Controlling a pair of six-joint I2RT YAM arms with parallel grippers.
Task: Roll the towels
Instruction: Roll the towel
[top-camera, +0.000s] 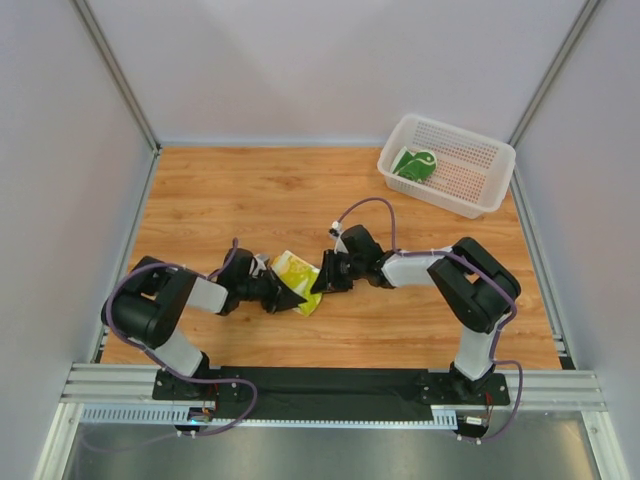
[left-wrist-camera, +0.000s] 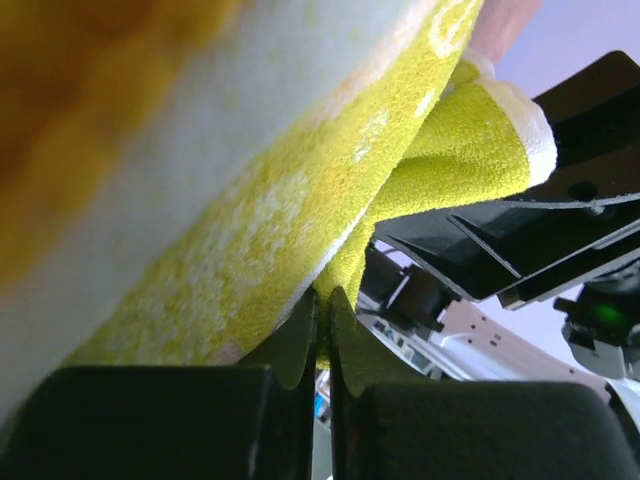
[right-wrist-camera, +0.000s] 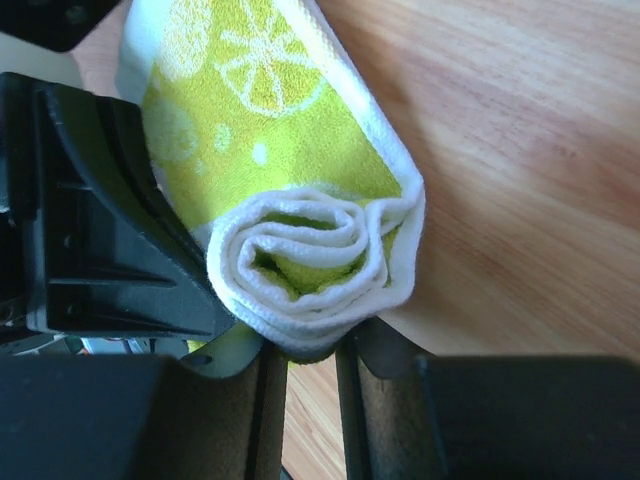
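Observation:
The cream-yellow towel (top-camera: 296, 272) with lime patterns lies mid-table between both grippers, partly rolled. In the right wrist view its rolled end (right-wrist-camera: 305, 260) shows a white spiral, and my right gripper (right-wrist-camera: 310, 345) pinches the lower edge of that roll between its fingertips. My left gripper (left-wrist-camera: 324, 305) is shut on a thin fold of the same towel (left-wrist-camera: 300, 200), with yellow cloth caught between its fingers. From above, the left gripper (top-camera: 288, 296) and the right gripper (top-camera: 320, 280) nearly meet at the towel. The dark green towel (top-camera: 414, 164) sits folded in the basket.
A white perforated basket (top-camera: 470, 195) stands at the back right corner of the wooden table (top-camera: 250, 200). Grey walls enclose the table on three sides. The right gripper's black fingers (left-wrist-camera: 520, 240) sit close in front of the left wrist camera.

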